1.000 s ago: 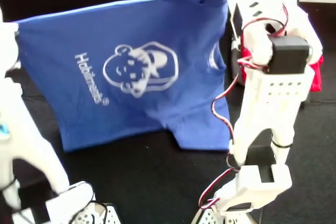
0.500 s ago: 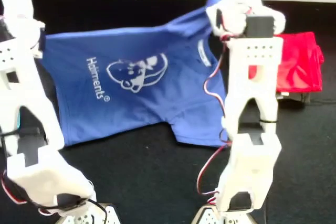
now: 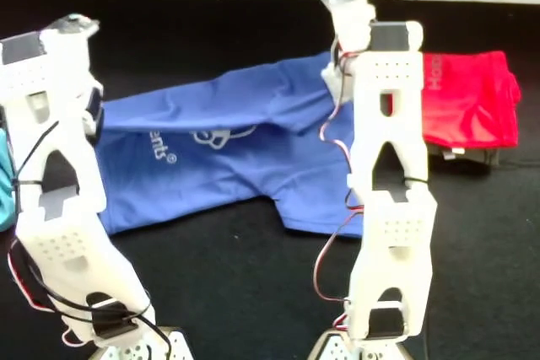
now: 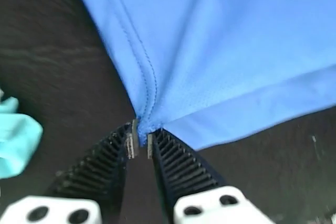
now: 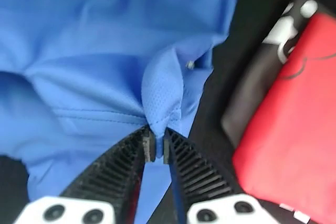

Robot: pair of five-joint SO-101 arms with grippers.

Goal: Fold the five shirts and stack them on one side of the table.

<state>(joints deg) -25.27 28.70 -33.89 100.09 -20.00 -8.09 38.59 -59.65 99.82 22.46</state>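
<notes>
Bare black worktop (image 3: 253,292) lies near the wrinkled blue printed shirt (image 3: 211,183) at the middle, a folded red shirt (image 3: 468,99) to its right; left fingers (image 4: 105,161) and right fingers (image 5: 121,166) pinch its side edges.

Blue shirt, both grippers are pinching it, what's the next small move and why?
The left gripper and right gripper are each shut on an edge of the blue shirt, whose far part doubles over the print while the near hem lies flat on the table. So probably draw both toward the near hem, then lower.
</notes>
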